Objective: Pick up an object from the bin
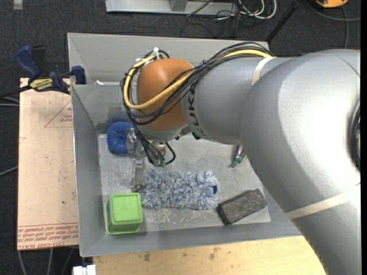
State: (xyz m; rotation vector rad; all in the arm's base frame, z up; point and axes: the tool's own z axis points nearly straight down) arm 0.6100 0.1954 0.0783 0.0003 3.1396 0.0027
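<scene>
- Nearest thing to the gripper point(137, 179): a shaggy blue-and-white mop-like piece point(180, 189), lying flat, lower middle of the frame, on the floor of the bin point(86, 171).
- Looks soft and tufted, longer than wide; likely to sag if lifted by one end.
- Gripper tip is low at the piece's left end, just above the green block point(124, 212). Contact cannot be judged.
- Open or closed: cannot tell; the orange cover point(163, 93) and cables hide most of it.
- Progress, as a judgement: approach made, nothing seen lifted; grasp and raise remain.
- Around it: a blue fuzzy ball point(117, 137) to the upper left, near the wrist; a dark grey block point(242, 205) at lower right, just beside the piece's right end.
</scene>
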